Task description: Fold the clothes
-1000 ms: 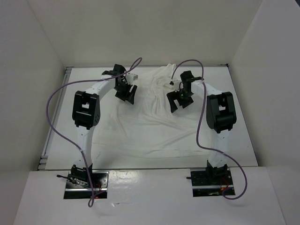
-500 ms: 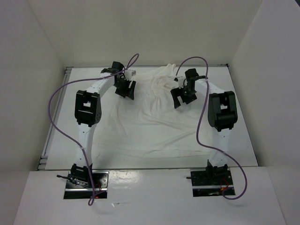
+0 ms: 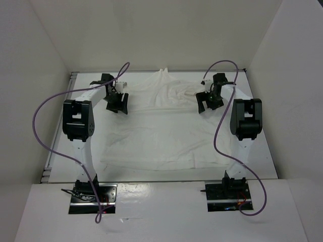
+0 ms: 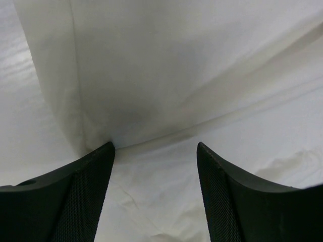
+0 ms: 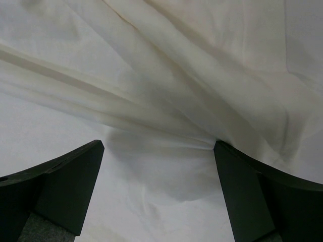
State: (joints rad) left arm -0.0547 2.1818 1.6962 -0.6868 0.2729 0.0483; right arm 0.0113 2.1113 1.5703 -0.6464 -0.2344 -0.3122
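Shirt [image 3: 156,136] lay mid-frame; left gripper [image 3: 117,104] hung over its upper-left edge, right gripper [image 3: 208,103] over its upper-right, both open

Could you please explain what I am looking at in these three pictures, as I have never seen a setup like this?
These are two small robot arms bolted at the near edge of a white table with white walls around it. The wide picture comes from a fixed camera above and behind the arms, so their bases sit at the bottom. Each arm ends in a two-finger clamp: the left gripper and the right gripper. The other two pictures come from cameras on the wrists, and the dark shapes at the bottom are each gripper's own fingers. On the table lies one wrinkled white shirt, spread mostly flat and bunched at the far edge. Both grippers are open over its far part, and neither holds anything.
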